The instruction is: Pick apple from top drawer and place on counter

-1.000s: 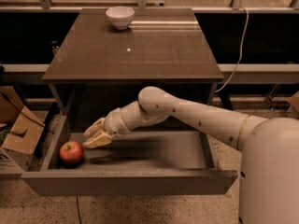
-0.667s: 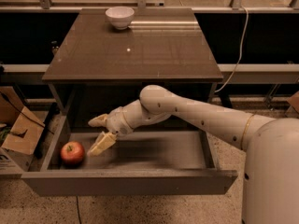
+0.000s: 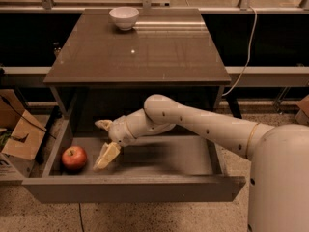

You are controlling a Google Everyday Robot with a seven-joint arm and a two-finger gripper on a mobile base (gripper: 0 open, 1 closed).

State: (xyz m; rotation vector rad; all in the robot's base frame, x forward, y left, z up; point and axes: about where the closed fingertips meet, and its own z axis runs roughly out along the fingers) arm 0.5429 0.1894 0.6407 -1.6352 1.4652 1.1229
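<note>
Spread wide, low inside the open drawer (image 3: 130, 190): hand (image 3: 106, 141) at 3 o'clock of the apple (image 3: 74, 157), just beside it, not touching, probably lined up to close on it. Apple at the drawer's 9 o'clock end. Counted: one apple, one drawer, one bowl (image 3: 124, 17) at 12 on the worktop (image 3: 145, 52), one hand

Arm (image 3: 203, 125) outstretched leftward, tool (image 3: 105, 140) low, fingers (image 3: 107, 156) wide apart.
</note>
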